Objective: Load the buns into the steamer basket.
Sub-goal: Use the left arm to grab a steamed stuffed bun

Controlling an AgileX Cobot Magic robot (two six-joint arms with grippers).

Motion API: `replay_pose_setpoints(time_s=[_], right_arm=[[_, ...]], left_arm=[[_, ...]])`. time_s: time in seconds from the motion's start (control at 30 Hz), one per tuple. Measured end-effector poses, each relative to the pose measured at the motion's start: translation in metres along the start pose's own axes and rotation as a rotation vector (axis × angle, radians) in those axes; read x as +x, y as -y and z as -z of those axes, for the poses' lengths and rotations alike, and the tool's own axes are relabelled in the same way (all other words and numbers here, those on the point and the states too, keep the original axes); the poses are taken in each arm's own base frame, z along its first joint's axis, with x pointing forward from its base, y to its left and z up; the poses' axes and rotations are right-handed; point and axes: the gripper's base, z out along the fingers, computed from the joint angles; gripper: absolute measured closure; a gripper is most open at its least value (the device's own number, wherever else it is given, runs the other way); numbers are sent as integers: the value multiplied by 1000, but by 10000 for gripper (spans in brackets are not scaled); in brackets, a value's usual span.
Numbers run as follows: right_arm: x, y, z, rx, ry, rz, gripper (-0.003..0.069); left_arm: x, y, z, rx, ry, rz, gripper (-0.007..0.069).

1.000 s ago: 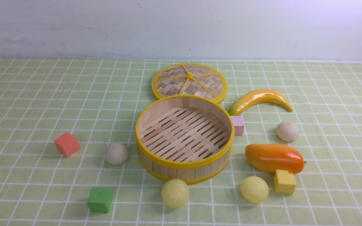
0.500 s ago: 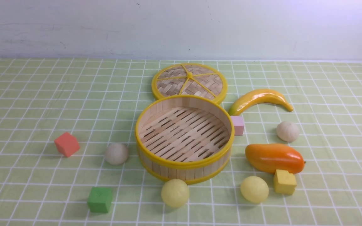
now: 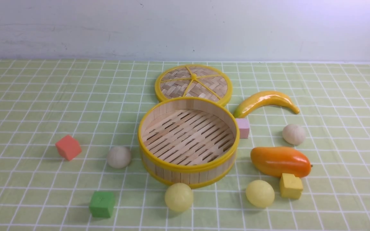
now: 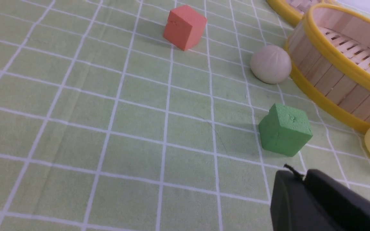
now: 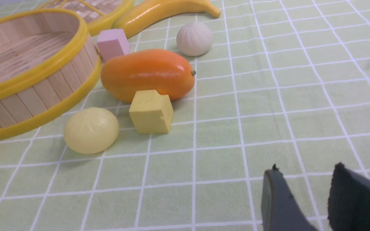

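The steamer basket [image 3: 188, 169] stands empty in the middle of the cloth. Around it lie the buns: an off-white bun [image 3: 119, 157] to its left, another off-white bun [image 3: 294, 134] to its right, and two pale yellow buns [image 3: 179, 197] [image 3: 259, 193] in front. Neither gripper shows in the front view. In the left wrist view my left gripper [image 4: 302, 177] hangs shut and empty, short of the green cube [image 4: 284, 129] and the off-white bun [image 4: 270, 64]. In the right wrist view my right gripper [image 5: 305, 171] stands open and empty, well apart from the yellow bun [image 5: 91, 130].
The woven lid [image 3: 193, 84] lies behind the basket. A banana [image 3: 265, 101], pink cube [image 3: 243, 127], orange mango [image 3: 279, 161] and yellow cube [image 3: 290, 186] crowd the right side. A red cube [image 3: 68, 147] and green cube [image 3: 102, 203] sit on the left.
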Motion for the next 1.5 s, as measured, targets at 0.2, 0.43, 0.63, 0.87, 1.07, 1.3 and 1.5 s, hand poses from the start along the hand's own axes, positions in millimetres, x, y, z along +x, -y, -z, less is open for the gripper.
replay_pose_setpoints(time_s=[0.2, 0.43, 0.63, 0.87, 1.07, 1.3, 1.5], right_arm=[[0, 0, 0, 0, 0, 0, 420], [0, 0, 0, 0, 0, 0, 420], [0, 0, 0, 0, 0, 0, 420], [0, 0, 0, 0, 0, 0, 420], [0, 0, 0, 0, 0, 0, 420], [0, 0, 0, 0, 0, 0, 420], [0, 0, 0, 0, 0, 0, 420]], left_arm=[[-18, 4, 2, 69, 187, 280, 568], [-34, 1, 6, 135, 360, 635, 564], [-59, 20, 22, 223, 331, 623, 564], [-109, 58, 35, 261, 45, 436, 564], [-132, 69, 1, 110, -452, 207, 564], [-132, 55, -58, -39, -753, 77, 621], [-133, 57, -83, 4, -799, 71, 638]])
